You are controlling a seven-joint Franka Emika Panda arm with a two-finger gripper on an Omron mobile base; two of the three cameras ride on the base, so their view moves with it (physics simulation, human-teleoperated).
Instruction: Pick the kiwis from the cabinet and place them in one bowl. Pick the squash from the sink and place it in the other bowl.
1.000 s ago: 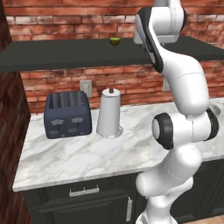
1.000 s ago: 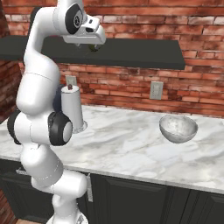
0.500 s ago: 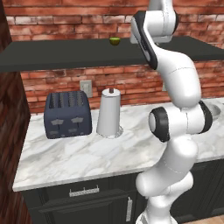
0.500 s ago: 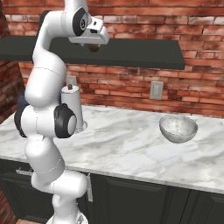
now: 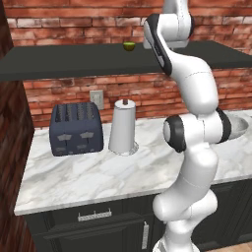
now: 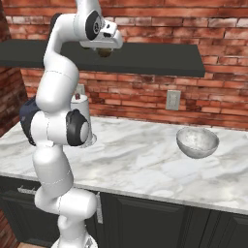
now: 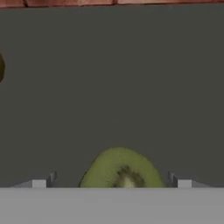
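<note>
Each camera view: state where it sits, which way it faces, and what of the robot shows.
Left base view: behind-left, facing the brick wall, dark charcoal cabinet, small olive-green kiwi; white arm rises at right.
Right base view: behind-right, facing the same cabinet, pale speckled bowl; arm at left, its hand at the cabinet.
Hand view: on the hand, looking onto the cabinet top at a cut green kiwi between open gripper tips.
Shared: cabinet.

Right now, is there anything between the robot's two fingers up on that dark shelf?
Yes. In the hand view, a cut kiwi lies on the dark cabinet top between the open fingers, its green face showing; neither touches it.
</note>
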